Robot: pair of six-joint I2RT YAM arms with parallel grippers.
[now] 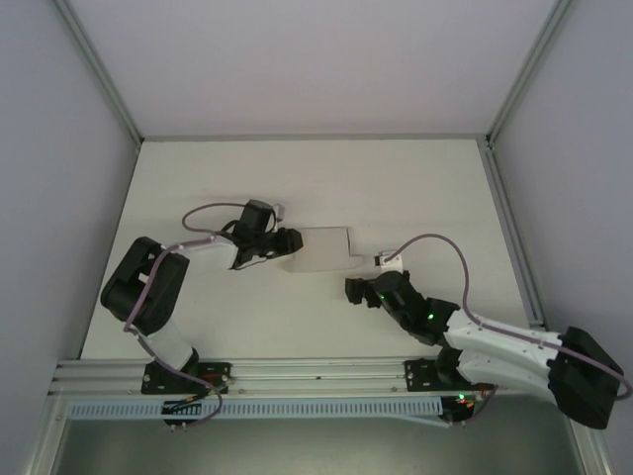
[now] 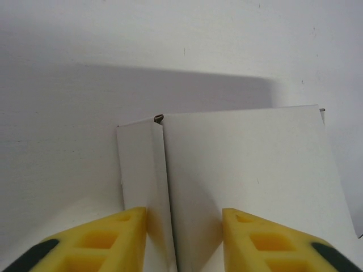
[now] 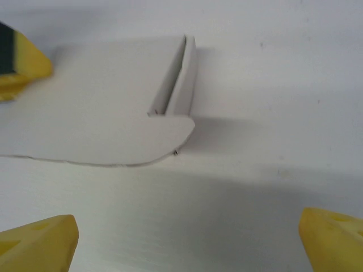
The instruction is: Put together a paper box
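In the top view, the left arm stands at the lower left of the white table and reaches up and to the right. The left gripper meets the left edge of the paper box, which lies near the middle of the frame.

In the left wrist view, the left gripper has its yellow fingers rising from the bottom edge, one on each side of a crease in the paper box. A narrow strip of card lies left of the crease and a broad panel right of it. The jaws are drawn partway in around that edge. Whether they pinch the card or only straddle it cannot be told.

In the right wrist view, the paper box fills the upper left. A rounded flap juts toward the frame's middle and a low upright fold stands above it. A yellow finger of the left gripper touches the box at the far left.

Right of the box in the top view, and apart from it, the right gripper points up and left. Its arm runs to the lower right corner. From its wrist, the right gripper has its fingers spread wide at the bottom corners, over bare table and released.
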